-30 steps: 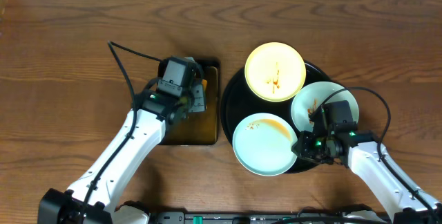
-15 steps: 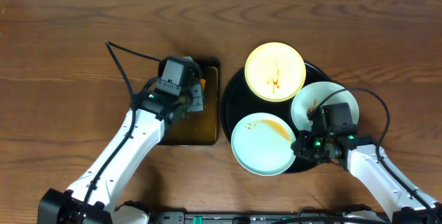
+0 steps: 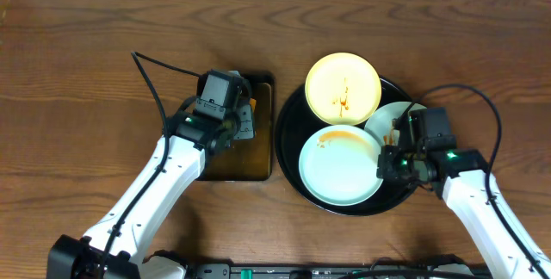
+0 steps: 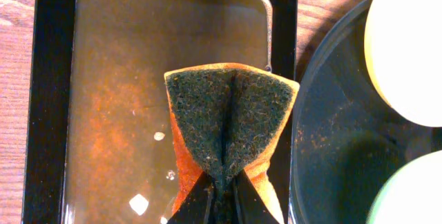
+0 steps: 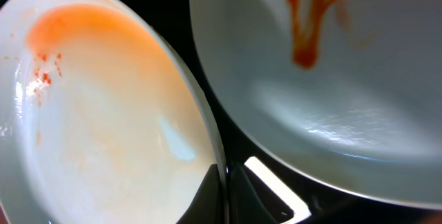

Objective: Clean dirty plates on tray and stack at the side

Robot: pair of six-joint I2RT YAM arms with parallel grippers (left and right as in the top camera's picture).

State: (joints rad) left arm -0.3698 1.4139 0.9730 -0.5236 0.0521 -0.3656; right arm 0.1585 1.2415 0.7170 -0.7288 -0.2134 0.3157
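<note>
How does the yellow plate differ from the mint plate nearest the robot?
The yellow plate has a small dark streak at its centre; the front mint plate has an orange smear along its far edge. The right gripper pinches the front mint plate's rim; the yellow plate is untouched. Both are round; the yellow one is on the tray, the mint one is being lifted.

Pale yellow plate (image 3: 343, 88), black tray (image 3: 287, 133)

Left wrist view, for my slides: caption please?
Left gripper pinches a folded sponge over the dark pan, beside the tray.
</note>
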